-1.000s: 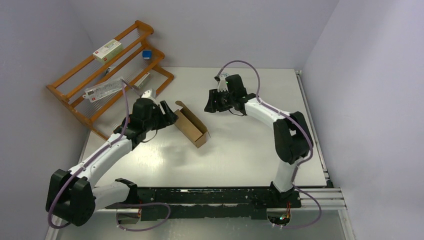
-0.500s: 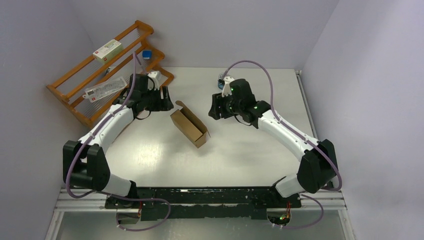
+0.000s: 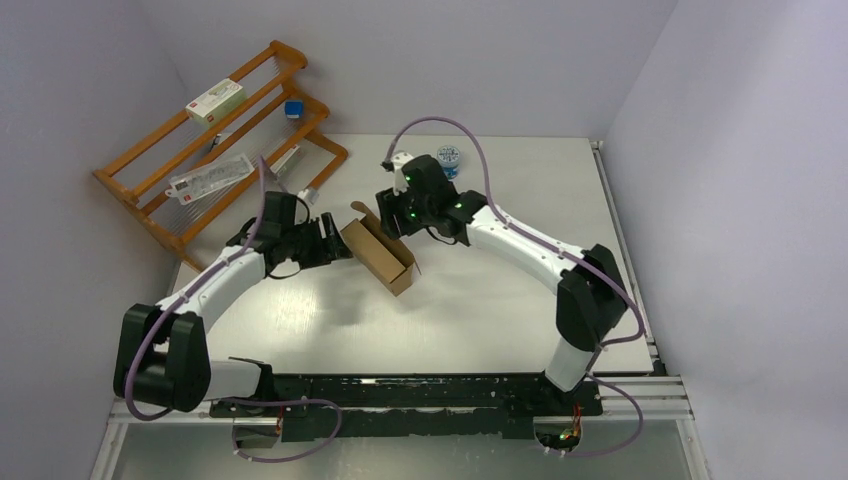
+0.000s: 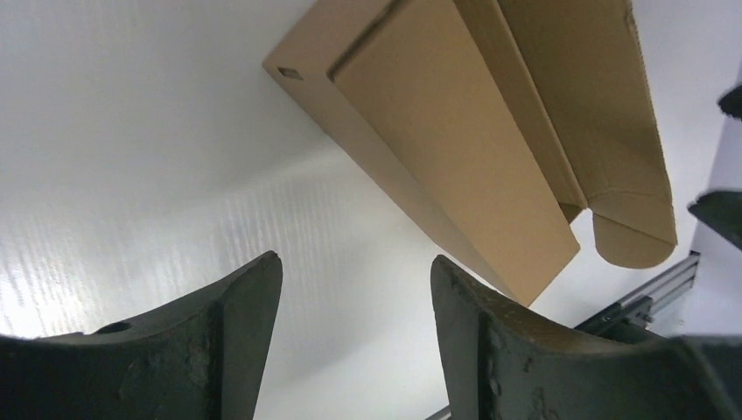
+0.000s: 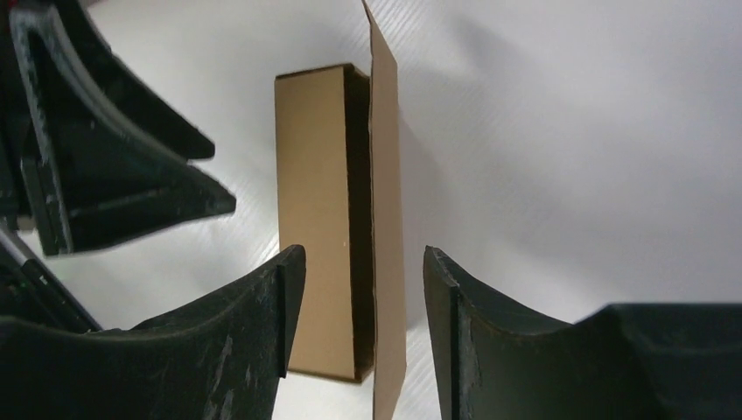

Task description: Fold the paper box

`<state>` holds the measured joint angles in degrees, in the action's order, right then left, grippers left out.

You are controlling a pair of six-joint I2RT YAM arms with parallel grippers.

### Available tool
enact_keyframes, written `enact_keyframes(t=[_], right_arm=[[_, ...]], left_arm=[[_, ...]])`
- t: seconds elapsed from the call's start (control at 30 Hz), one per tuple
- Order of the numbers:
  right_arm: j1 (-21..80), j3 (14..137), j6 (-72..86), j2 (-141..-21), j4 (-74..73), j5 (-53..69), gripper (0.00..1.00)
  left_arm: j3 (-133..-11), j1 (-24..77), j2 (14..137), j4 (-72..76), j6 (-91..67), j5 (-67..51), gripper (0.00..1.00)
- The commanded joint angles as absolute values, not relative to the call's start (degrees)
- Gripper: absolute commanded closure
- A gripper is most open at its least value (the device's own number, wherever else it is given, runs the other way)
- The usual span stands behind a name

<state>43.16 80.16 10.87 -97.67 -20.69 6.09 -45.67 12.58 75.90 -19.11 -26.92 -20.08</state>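
The paper box (image 3: 380, 253) is brown cardboard, a long narrow open-topped shape lying diagonally mid-table, with one long flap standing up. My left gripper (image 3: 335, 243) is open and empty, just left of the box's far end; the left wrist view shows the box (image 4: 455, 131) ahead of its fingers (image 4: 236, 332), apart from them. My right gripper (image 3: 385, 215) is open above the box's far end. In the right wrist view the upright flap (image 5: 385, 219) stands between the open jaws, beside the box body (image 5: 317, 210), touching neither finger.
A wooden rack (image 3: 215, 140) stands at the back left with white printed cartons (image 3: 215, 100) and packets on it. A small blue-and-white tub (image 3: 449, 158) sits at the table's back. A metal rail (image 3: 420, 392) runs along the near edge.
My right gripper has moved left from beside the tub to above the box's far end. My left gripper swung back toward the rack, then came forward to the box's left end.
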Motion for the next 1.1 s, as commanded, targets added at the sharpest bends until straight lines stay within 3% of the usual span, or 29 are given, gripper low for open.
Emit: enact_keyframes(t=[0.0,0.37,0.63,1.07], right_arm=[[44.7,85.0,6.8,-101.5,-21.1,2.5,0.45],[47.2,91.9,1.1,-109.4,-24.5,-1.5,0.6],[47.9,93.5,-5.2,-110.8,-25.6,3.3,1.0],[47.2,96.7,-15.7,-113.0,-29.7,14.1,1.0]], left_arm=[[-41.5,12.9,73.1,-11.8,-34.0,-24.3,0.33],[-37.4,19.3,76.6,-5.0,-38.4,-22.1,0.37],[-36.6,25.7,77.0,2.3,-39.5,-18.3,0.41],[-31.0,34.7,76.1,20.6,-49.0,-9.4,0.42]])
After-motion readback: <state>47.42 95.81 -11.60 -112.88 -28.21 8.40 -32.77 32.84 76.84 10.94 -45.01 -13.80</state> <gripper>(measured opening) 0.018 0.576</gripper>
